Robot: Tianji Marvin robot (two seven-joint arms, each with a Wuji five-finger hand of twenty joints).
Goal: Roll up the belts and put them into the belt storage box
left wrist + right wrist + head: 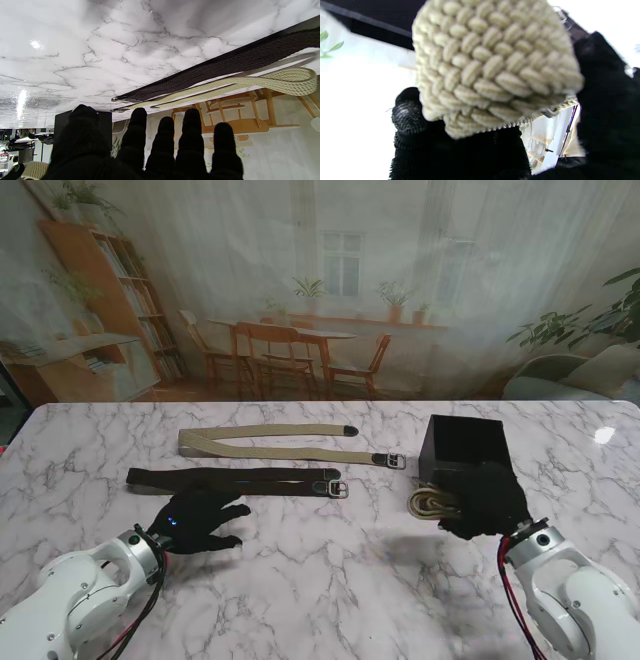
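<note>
Belt coil, cream, gripped in my right hand beside the box for loading; left hand spread empty near the dark belt.

A white marble table with grey veins fills the near part of the stand's view, and behind it hangs a printed backdrop that shows a wooden dining table with chairs, a bookshelf and green plants.
</note>
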